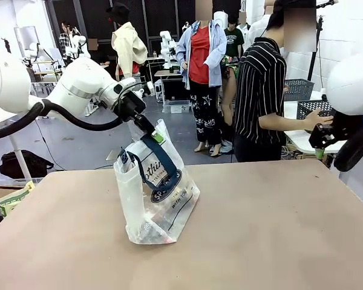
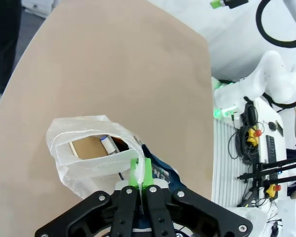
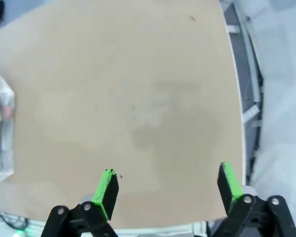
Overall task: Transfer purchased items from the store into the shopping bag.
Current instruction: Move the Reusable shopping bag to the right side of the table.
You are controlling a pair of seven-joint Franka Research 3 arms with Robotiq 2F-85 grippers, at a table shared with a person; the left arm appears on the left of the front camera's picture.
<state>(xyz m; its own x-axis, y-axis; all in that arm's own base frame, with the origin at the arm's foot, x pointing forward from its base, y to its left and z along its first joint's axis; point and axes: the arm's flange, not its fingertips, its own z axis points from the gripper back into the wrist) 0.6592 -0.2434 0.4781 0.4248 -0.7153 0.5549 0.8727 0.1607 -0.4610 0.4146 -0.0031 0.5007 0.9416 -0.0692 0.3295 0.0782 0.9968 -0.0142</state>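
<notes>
Right now I have the left end effector (image 2: 139, 177) clamped on the top edge of the shopping bag (image 1: 154, 199); in the left wrist view its green pads (image 2: 147, 173) sit pressed together with the thin clear plastic pinched between them. From the front I see that end effector (image 1: 150, 134) holding the bag's rim up from above, with the navy strap handle (image 1: 160, 156) hanging just below it. The bag stands upright on the counter (image 1: 260, 229), left of centre, its mouth held open. Looking down into the mouth (image 2: 91, 148) I can see a white-capped item (image 2: 110, 144) lying inside, and in the front view small red and dark goods (image 1: 151, 232) rest at the bottom; I cannot tell what they are.

My right end effector (image 3: 167, 185) has its fingers wide apart with nothing between them, above the bare counter (image 3: 138, 89). In the front view it (image 1: 319, 142) hangs off the counter's right edge, close to the person's hand (image 1: 320, 119), which reaches towards a dark lattice basket (image 1: 314, 107).
</notes>
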